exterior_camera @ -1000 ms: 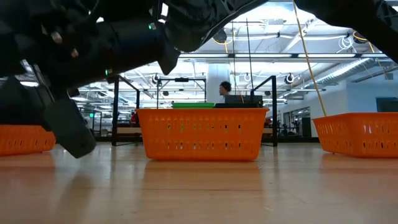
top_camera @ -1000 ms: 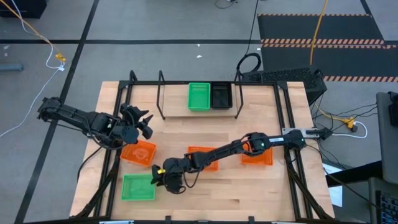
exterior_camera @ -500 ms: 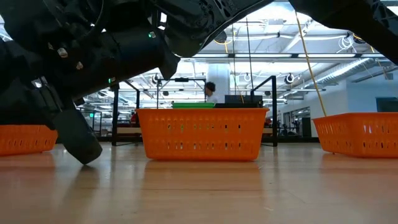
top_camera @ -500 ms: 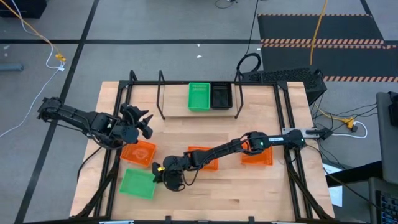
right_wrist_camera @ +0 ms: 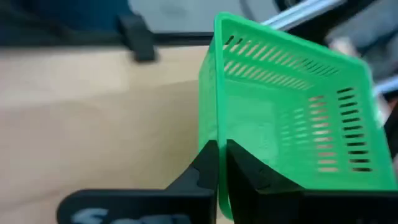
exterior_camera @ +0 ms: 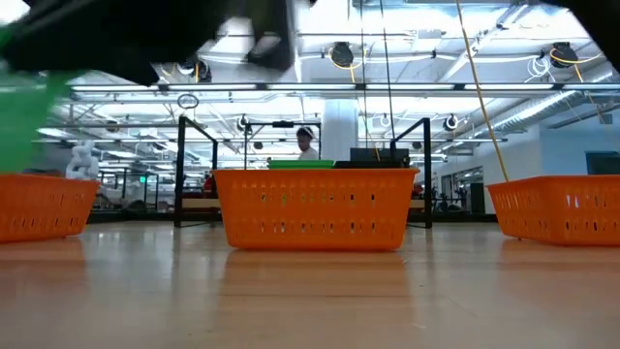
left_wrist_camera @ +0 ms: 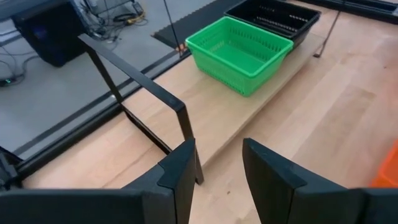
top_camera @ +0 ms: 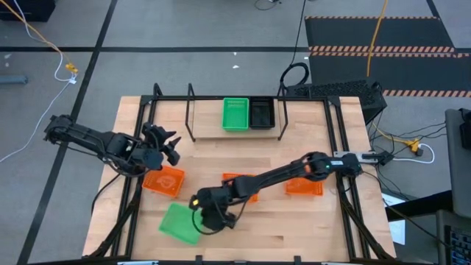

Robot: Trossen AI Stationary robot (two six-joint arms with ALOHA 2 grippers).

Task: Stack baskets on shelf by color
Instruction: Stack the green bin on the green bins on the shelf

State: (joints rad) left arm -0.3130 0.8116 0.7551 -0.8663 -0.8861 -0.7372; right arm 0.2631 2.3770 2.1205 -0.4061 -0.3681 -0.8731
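My right gripper is shut on a green basket near the table's front, left of centre. The basket is tipped and shows as a green blur in the low view. Three orange baskets rest on their bases on the tabletop. On the shelf at the far side, a second green basket and a black basket sit side by side. My left gripper hovers open at the table's left, facing the shelf. My right gripper pinches one side wall of the green basket at its upper rim. One finger is inside the basket and the other is outside. The basket hangs tilted from the fingers, off the tabletop.
Black hoop uprights frame the shelf. A dark metal frame runs along the table's left and right edges. Bare wood lies between the shelf and the orange baskets. A person stands in the room beyond.
My right gripper has shut on the green basket's wall and risen, shifting a little toward the table's right and near edges. The basket, which lay flat on the table, has been lifted, turned about and tipped.
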